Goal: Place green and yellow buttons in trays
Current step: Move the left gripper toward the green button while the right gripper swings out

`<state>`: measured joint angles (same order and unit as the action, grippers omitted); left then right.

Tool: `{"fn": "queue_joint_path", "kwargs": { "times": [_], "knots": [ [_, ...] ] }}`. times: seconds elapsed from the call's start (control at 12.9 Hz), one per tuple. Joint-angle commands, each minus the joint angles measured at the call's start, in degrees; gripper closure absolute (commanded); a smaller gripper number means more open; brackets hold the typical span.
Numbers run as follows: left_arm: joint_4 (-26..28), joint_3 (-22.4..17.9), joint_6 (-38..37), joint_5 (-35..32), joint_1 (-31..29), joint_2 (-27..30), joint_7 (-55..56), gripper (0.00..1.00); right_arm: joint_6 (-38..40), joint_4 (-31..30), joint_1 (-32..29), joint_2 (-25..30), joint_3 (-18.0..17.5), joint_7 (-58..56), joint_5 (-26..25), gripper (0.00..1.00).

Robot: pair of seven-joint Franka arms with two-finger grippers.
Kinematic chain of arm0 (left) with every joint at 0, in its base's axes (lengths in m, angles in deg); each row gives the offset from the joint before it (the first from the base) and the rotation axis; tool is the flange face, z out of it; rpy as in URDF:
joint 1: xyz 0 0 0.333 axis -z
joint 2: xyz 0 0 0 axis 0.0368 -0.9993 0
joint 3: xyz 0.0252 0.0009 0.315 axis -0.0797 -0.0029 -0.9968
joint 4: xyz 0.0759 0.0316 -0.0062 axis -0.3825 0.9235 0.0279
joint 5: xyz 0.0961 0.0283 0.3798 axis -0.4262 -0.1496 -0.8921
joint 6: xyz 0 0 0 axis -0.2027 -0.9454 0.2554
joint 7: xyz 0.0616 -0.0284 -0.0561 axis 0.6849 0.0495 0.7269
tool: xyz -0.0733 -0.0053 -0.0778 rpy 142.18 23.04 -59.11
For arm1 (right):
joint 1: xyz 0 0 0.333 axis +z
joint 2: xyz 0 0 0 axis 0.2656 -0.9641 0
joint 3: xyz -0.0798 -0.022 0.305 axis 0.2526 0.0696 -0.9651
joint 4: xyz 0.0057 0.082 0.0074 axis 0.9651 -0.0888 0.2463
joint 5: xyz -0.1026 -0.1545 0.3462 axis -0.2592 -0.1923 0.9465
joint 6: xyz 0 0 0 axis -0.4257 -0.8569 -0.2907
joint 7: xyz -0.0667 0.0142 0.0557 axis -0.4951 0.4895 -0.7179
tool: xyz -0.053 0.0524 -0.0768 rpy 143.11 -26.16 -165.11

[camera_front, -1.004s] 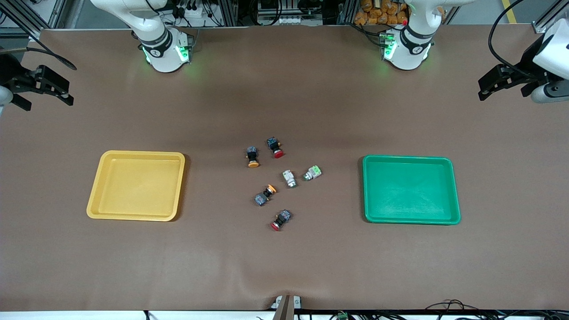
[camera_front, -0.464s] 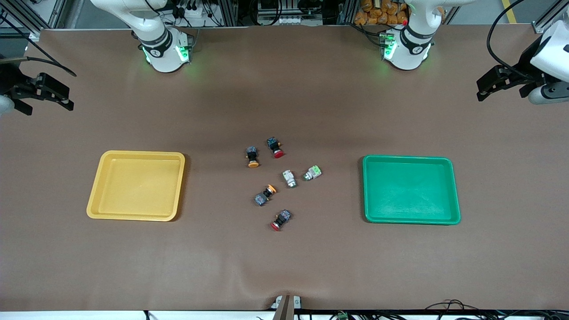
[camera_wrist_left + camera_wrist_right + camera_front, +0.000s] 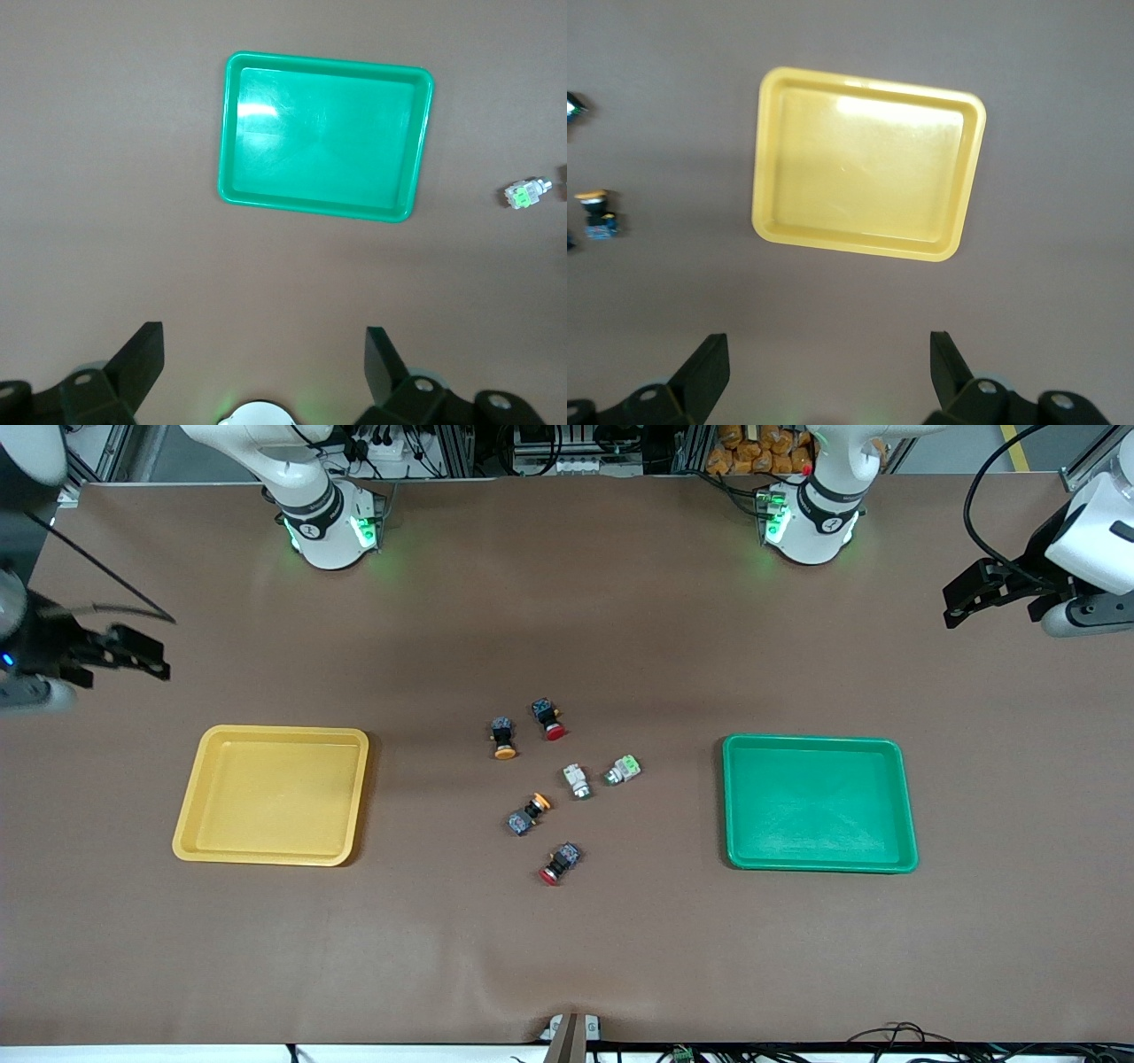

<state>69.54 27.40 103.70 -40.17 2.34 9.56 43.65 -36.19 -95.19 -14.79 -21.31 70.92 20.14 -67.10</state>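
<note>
Brown mat-covered table (image 3: 567,957), both trays empty, six buttons clustered mid-table; no pick started.

Left gripper (image 3: 264,365) and right gripper (image 3: 829,367) each show their fingers spread wide with nothing between them; both hang high over the table ends, the left gripper (image 3: 961,602) over the left arm's end, the right gripper (image 3: 146,657) over the right arm's end. The green tray (image 3: 819,802) lies toward the left arm's end and the yellow tray (image 3: 273,794) toward the right arm's, probably so each arm serves its own tray. Between them lie two green buttons (image 3: 577,780) (image 3: 624,769) side by side, and two yellow buttons (image 3: 503,738) (image 3: 528,814). All lie on their sides: the farther yellow cap points at the camera, the nearer one up toward the bases. Two red buttons (image 3: 549,718) (image 3: 561,863) flank the cluster.
</note>
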Motion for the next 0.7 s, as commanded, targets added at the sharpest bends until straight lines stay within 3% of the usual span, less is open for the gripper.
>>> {"fn": "queue_joint_path", "kwargs": {
  "times": [0.0,0.31,0.62],
  "knots": [
    [0.91,0.43,-0.4,0.98,0.38,-0.59,-0.83,0.0,0.4,1.4,-1.75,-2.5,-0.56,-0.09,-1.57,0.0],
    [4.51,5.17,5.2,0.98,0.83,-4.71,-0.04,0.0,0.49,1.4,-1.84,-2.5,-0.65,5.23,-0.08,0.0],
    [10.23,10.18,16.72,0.98,0.92,-9.54,6.8,0.0,1.02,1.4,-1.58,-2.5,-0.65,22.29,9.14,0.0]
  ]
}}
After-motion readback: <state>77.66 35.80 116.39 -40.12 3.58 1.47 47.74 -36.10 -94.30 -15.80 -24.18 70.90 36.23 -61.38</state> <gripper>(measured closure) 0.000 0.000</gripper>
